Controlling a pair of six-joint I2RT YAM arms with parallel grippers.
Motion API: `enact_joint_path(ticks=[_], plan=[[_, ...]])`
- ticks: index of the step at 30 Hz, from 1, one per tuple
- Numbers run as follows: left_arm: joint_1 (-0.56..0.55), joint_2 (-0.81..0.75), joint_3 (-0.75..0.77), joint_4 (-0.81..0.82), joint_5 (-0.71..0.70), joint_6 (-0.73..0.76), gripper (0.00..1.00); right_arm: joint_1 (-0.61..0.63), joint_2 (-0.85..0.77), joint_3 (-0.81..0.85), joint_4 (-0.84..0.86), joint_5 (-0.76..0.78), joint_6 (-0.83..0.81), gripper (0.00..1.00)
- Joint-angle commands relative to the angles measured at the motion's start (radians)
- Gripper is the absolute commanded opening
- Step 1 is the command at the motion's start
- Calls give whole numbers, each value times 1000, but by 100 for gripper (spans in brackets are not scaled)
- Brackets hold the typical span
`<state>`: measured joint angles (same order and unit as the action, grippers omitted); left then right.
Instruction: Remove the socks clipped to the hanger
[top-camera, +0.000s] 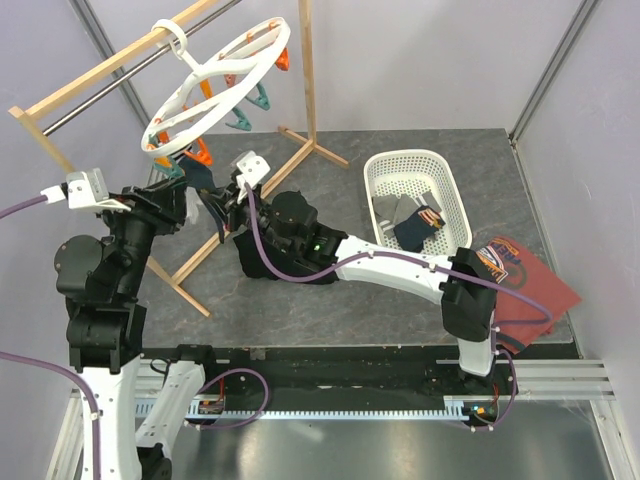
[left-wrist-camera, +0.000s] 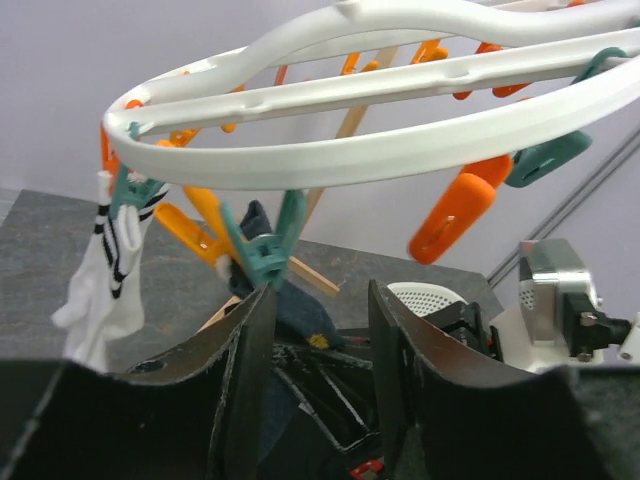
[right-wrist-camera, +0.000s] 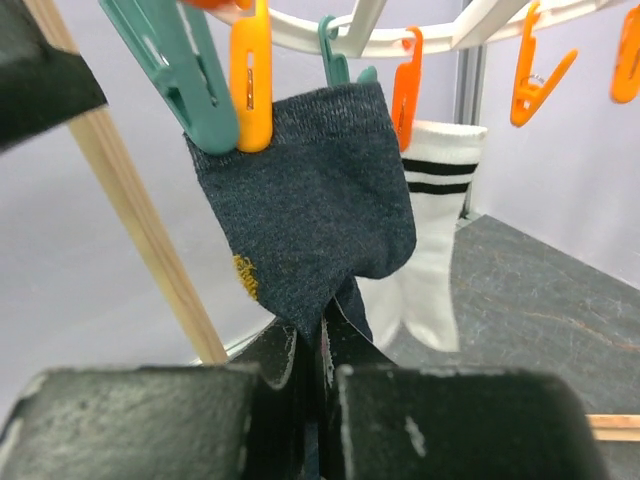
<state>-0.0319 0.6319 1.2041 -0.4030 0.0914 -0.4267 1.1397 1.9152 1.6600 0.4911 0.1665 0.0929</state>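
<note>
- Jaws of the left gripper (left-wrist-camera: 320, 292) stand apart, both fingers to one side of the navy sock (left-wrist-camera: 290, 310), just under the teal peg (left-wrist-camera: 268, 255) that bites its upper edge. They touch nothing that I can make out.
- Right gripper (right-wrist-camera: 322, 338) has its jaws pressed together on the middle of that same sock (the fabric vanishes between the pads at bottom centre of the right wrist view).
- The navy sock hangs from the round white hanger (left-wrist-camera: 380, 160), pinned by the teal peg and an orange peg (right-wrist-camera: 250, 75) side by side. A white sock with black stripes (right-wrist-camera: 430, 250) hangs just beside it, also clipped.
- The step in hand, as I judge it, is freeing the navy sock: the grip is made and the pull is not yet done. Two pegs hold it, so the next move calls for a steady downward draw by the right arm, or a squeeze on the teal peg by the left jaws. Either should avoid dragging the light hanger along the wooden frame (right-wrist-camera: 135, 220).
- The top view shows the white basket (top-camera: 404, 156), right of centre, with several socks lying in it (so part of the job looks done). It also shows both arms meeting under the hanger at upper left.
- Only the left wrist view shows the spread of its own fingers. Only the right wrist view shows the clamp on the sock's middle and how much cloth each peg takes. In the top view the two grippers are too crowded together to read.
</note>
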Motion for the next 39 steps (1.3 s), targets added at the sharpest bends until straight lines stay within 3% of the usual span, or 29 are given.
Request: enact_joint_path(ticks=[1, 9, 17, 22, 31, 39], plan=[[-13, -1, 38, -77, -114, 37, 49, 2, -96, -29, 17, -33, 24, 0], [-23, 26, 113, -119, -136, 5, 47, 2, -215, -161, 79, 2, 34, 0], [-23, 54, 143, -97, 34, -35, 47, 3, -269, -220, 79, -2, 47, 0], [-23, 58, 147, -106, -2, -69, 45, 0, -321, -281, 109, 33, 56, 0], [-23, 94, 131, -74, 74, -262, 45, 3, -347, -292, 72, 27, 28, 0], [-23, 94, 77, -10, 82, -326, 45, 3, -349, -290, 43, 8, 8, 0]])
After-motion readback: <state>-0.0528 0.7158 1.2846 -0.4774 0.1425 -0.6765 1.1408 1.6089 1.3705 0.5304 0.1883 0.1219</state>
